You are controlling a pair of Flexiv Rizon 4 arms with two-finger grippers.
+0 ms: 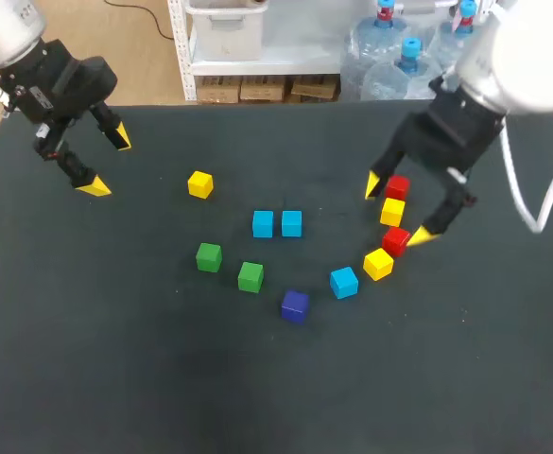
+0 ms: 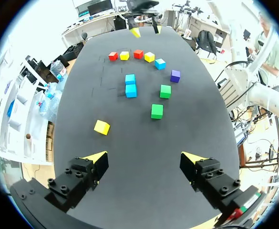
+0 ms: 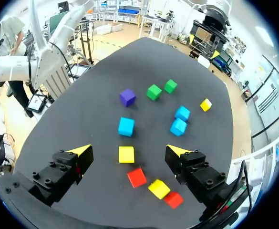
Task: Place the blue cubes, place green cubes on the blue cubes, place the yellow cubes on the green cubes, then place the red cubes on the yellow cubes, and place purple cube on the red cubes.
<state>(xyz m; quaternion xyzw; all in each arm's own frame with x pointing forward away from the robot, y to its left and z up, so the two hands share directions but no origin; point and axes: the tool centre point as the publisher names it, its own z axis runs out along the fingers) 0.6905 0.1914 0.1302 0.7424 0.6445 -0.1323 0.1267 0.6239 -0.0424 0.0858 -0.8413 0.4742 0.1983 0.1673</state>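
Note:
Two blue cubes (image 1: 263, 224) (image 1: 292, 223) sit side by side mid-table, with a third blue cube (image 1: 344, 282) lower right. Two green cubes (image 1: 209, 256) (image 1: 250, 276) and a purple cube (image 1: 295, 305) lie in front. One yellow cube (image 1: 199, 184) is alone at the left. A curved row of red (image 1: 398, 187), yellow (image 1: 392, 211), red (image 1: 395, 240) and yellow (image 1: 378, 263) cubes lies at the right. My right gripper (image 1: 396, 210) (image 3: 128, 150) hangs open above this row, holding nothing. My left gripper (image 1: 108, 163) (image 2: 145, 157) is open and empty at the far left.
The black table (image 1: 115, 359) has bare room in front and at the left. In the left wrist view the lone yellow cube (image 2: 101, 127) lies ahead of the fingers, and my right gripper (image 2: 144, 31) shows at the far side.

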